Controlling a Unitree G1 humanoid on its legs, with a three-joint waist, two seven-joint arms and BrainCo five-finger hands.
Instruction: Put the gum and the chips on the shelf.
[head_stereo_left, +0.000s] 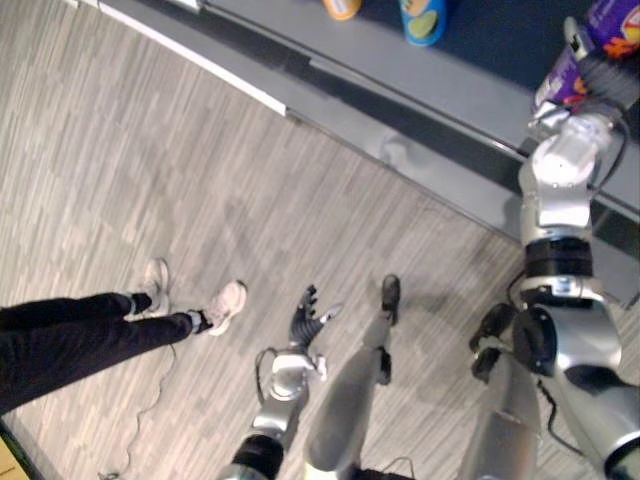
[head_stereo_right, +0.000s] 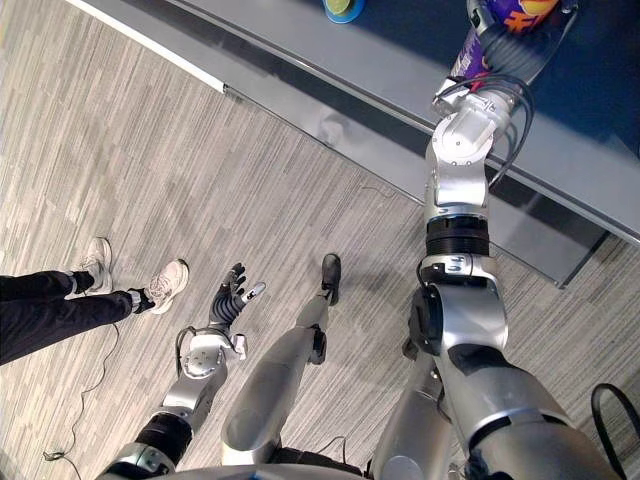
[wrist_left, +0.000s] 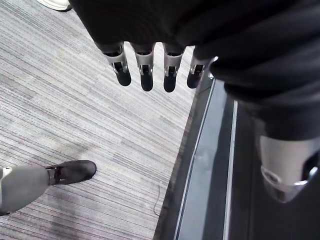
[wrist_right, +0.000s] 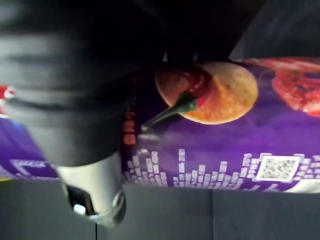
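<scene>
The right hand (head_stereo_right: 520, 45) is raised at 1 o'clock in the head views, and it is closed round the purple can of chips (wrist_right: 215, 135). In the right wrist view its silver thumb (wrist_right: 95, 192) lies across the can's lower edge, and the dark ribbed cover sits over the can's side. The can is tilted above the dark blue top of the grey shelf (head_stereo_left: 440, 85); whether its base touches that surface cannot be told. Further along the shelf, at 12 o'clock in the left eye view, stands 1 blue-green can (head_stereo_left: 424, 18). Just beside it at 12 o'clock is 1 orange item (head_stereo_left: 342, 8), cut off by the frame edge and too little seen to name, so where the gum is cannot be told. The left hand (head_stereo_left: 308, 318) hangs low at 6 o'clock, well apart from the shelf. Its fingers (wrist_left: 145, 70) are straight and spread, holding nothing, above the grey striped floor (head_stereo_left: 150, 150). At 8 o'clock a person's legs (head_stereo_left: 70, 335) in black trousers reach in, with 2 pale shoes (head_stereo_left: 225, 305) near the left hand.
</scene>
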